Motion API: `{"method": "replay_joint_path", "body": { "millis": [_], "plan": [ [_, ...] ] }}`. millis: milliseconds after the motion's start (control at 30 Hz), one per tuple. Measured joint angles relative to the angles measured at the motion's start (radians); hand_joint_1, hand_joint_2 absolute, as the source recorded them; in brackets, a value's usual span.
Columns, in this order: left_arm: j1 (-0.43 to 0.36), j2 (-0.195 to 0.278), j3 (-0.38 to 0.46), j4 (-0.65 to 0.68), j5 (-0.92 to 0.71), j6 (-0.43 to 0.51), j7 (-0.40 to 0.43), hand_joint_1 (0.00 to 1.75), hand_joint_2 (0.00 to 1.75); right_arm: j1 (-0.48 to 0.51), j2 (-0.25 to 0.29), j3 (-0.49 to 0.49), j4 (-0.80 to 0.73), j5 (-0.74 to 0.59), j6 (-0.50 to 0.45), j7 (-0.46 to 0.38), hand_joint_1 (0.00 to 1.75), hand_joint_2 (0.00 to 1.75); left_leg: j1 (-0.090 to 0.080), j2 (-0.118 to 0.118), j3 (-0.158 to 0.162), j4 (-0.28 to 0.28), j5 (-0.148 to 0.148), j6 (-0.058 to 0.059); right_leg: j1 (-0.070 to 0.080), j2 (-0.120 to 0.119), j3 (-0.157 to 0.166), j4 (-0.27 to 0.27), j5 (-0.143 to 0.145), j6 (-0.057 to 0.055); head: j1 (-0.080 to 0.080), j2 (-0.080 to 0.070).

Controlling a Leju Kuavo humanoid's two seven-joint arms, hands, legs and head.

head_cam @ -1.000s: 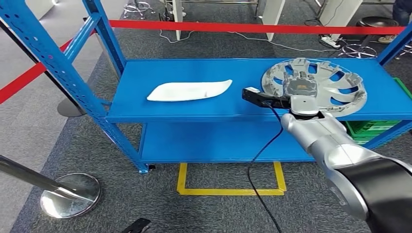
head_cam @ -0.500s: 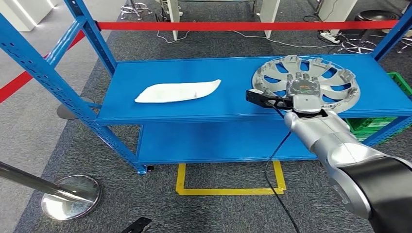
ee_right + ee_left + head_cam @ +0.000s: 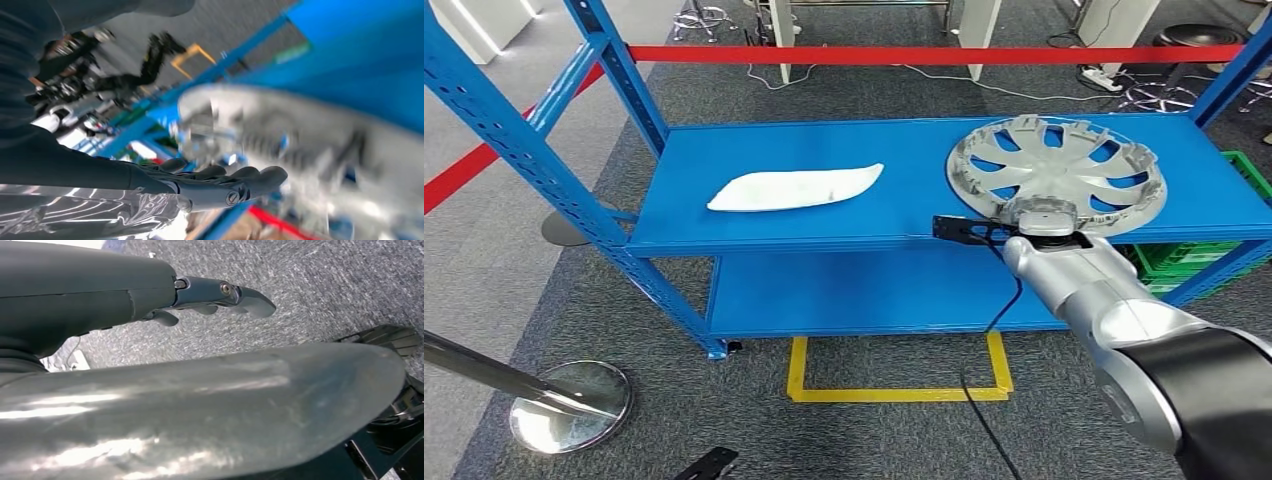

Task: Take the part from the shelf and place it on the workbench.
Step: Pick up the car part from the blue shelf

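Observation:
A silver hubcap [image 3: 1057, 172] lies flat on the right of the blue shelf's top board [image 3: 904, 160]. A white curved part [image 3: 794, 187] lies to its left on the same board. My right hand [image 3: 1046, 215] sits at the hubcap's near rim, by the shelf's front edge. In the right wrist view, which is blurred, its fingers [image 3: 235, 185] stretch out beside the hubcap [image 3: 300, 135] and hold nothing. My left hand [image 3: 210, 295] hangs over grey carpet with its fingers out and nothing in them.
A black cable [image 3: 994, 320] hangs from my right wrist to the floor. A green crate [image 3: 1184, 265] sits under the shelf's right end. Red barrier tape [image 3: 924, 55] runs behind the shelf. A stanchion base [image 3: 569, 405] stands at lower left, and yellow floor marking [image 3: 899, 392] lies before the shelf.
My right hand has drawn back from over the hubcap's middle to its near rim and dipped lower. The camera shifted slightly; the hubcap and white part stay put.

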Motion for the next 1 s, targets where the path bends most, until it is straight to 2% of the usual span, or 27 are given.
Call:
{"method": "replay_joint_path", "body": {
  "millis": [167,200,300,333,1000],
  "plan": [
    [-0.009,-0.007,-0.021,0.0,-0.006,-0.005,0.009,0.0,0.0,0.031,0.001,-0.041,0.002,-0.029,0.026,0.031,0.07,1.75,0.0,0.0,0.004,0.0,-0.001,0.001,0.001,0.0,0.004,-0.001,-0.001,0.0,0.0,0.0],
    [-0.01,-0.008,-0.025,0.0,-0.006,-0.005,0.01,0.0,0.0,0.036,0.001,-0.048,0.002,-0.031,0.025,0.033,0.41,1.75,0.0,0.0,0.006,0.0,-0.002,0.001,0.001,0.0,0.006,-0.001,-0.002,0.001,0.0,0.0],
    [-0.011,-0.012,-0.033,0.0,-0.006,-0.006,0.011,0.0,0.0,0.043,0.001,-0.065,0.002,-0.034,0.023,0.034,1.64,1.75,0.0,0.0,0.013,0.0,-0.004,0.003,0.001,0.0,0.014,-0.001,-0.005,0.002,0.0,0.0],
    [-0.011,-0.012,-0.037,0.0,-0.006,-0.006,0.011,0.0,0.0,0.044,0.001,-0.069,0.002,-0.034,0.023,0.034,1.72,1.75,0.0,0.0,0.015,0.0,-0.005,0.003,0.001,0.0,0.016,-0.001,-0.005,0.002,0.0,0.0],
    [-0.008,-0.014,-0.046,0.0,-0.006,-0.006,0.014,0.0,0.0,0.04,-0.002,-0.083,0.002,-0.019,-0.027,0.005,1.75,1.75,0.0,0.0,0.022,0.0,-0.006,0.004,0.001,0.0,0.024,-0.005,-0.005,0.002,0.0,0.0]
  ]
}}
